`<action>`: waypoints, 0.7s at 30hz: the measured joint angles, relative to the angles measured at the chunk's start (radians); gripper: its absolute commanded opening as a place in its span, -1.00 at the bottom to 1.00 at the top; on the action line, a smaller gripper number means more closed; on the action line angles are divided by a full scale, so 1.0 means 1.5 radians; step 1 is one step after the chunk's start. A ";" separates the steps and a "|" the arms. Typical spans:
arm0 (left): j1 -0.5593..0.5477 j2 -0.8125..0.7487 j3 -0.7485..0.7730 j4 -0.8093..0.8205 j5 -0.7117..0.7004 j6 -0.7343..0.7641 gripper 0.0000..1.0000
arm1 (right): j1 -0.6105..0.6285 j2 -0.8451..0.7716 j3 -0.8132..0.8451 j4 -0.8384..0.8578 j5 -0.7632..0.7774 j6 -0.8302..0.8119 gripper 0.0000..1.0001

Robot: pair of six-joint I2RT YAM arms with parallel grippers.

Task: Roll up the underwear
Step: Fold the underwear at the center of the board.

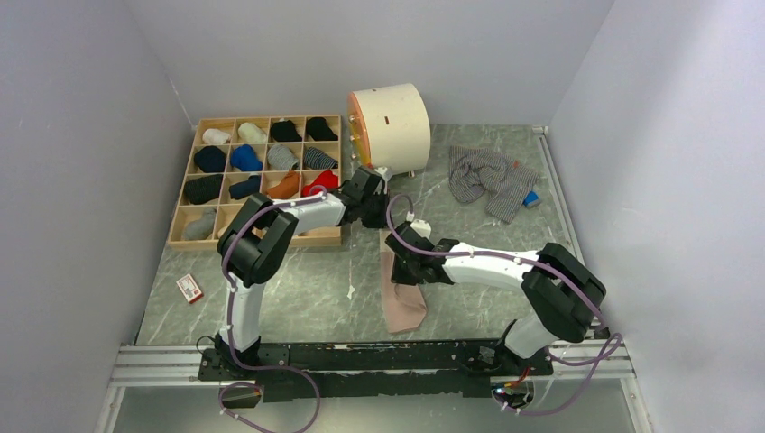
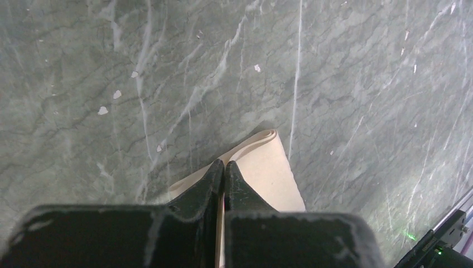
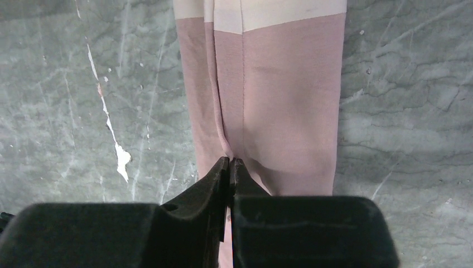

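Note:
The pale pink-beige underwear [image 1: 403, 302] lies folded into a long narrow strip on the marble table between the arms. My left gripper [image 1: 377, 215] is shut at the strip's far end; in the left wrist view its tips [image 2: 224, 163] pinch the beige waistband [image 2: 262, 162]. My right gripper [image 1: 397, 262] is shut on a fold of the pink cloth [image 3: 279, 100], tips [image 3: 230, 159] together at the crease. The grey striped underwear [image 1: 492, 180] lies crumpled at the back right, away from both grippers.
A wooden grid box [image 1: 262, 180] of rolled socks stands at the back left beside the left arm. A cream cylinder [image 1: 390, 126] stands behind the grippers. A small blue block [image 1: 531, 199] lies by the grey garment. A small red-white box [image 1: 189, 288] lies front left.

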 measured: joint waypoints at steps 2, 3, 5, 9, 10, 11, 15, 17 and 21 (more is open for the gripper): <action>0.000 0.000 0.003 -0.004 -0.006 0.006 -0.90 | 0.000 0.000 0.000 0.005 -0.001 -0.001 -0.83; 0.000 0.000 0.003 -0.007 -0.009 0.008 -0.90 | 0.000 0.000 0.000 0.008 -0.002 -0.001 -0.82; 0.000 0.001 0.003 -0.015 -0.010 0.016 -0.90 | 0.000 0.000 0.000 0.010 -0.005 -0.001 -0.82; 0.000 0.003 0.003 -0.020 -0.014 0.020 -0.90 | 0.000 0.001 0.000 0.011 -0.014 -0.001 -0.82; 0.000 0.003 0.003 -0.020 -0.014 0.020 -0.90 | 0.000 0.001 0.000 0.011 -0.015 -0.001 -0.82; 0.000 0.003 0.003 -0.020 -0.014 0.020 -0.90 | 0.000 0.001 0.000 0.012 -0.017 -0.001 -0.82; 0.000 0.003 0.003 -0.020 -0.016 0.020 -0.90 | 0.000 0.000 0.000 0.019 -0.021 -0.003 -0.83; 0.000 0.003 0.003 -0.022 -0.021 0.021 -0.90 | 0.000 -0.001 0.000 0.020 -0.024 -0.006 -0.82; 0.000 -0.004 -0.004 -0.022 -0.035 0.022 -0.90 | 0.000 -0.001 0.000 0.022 -0.024 -0.006 -0.82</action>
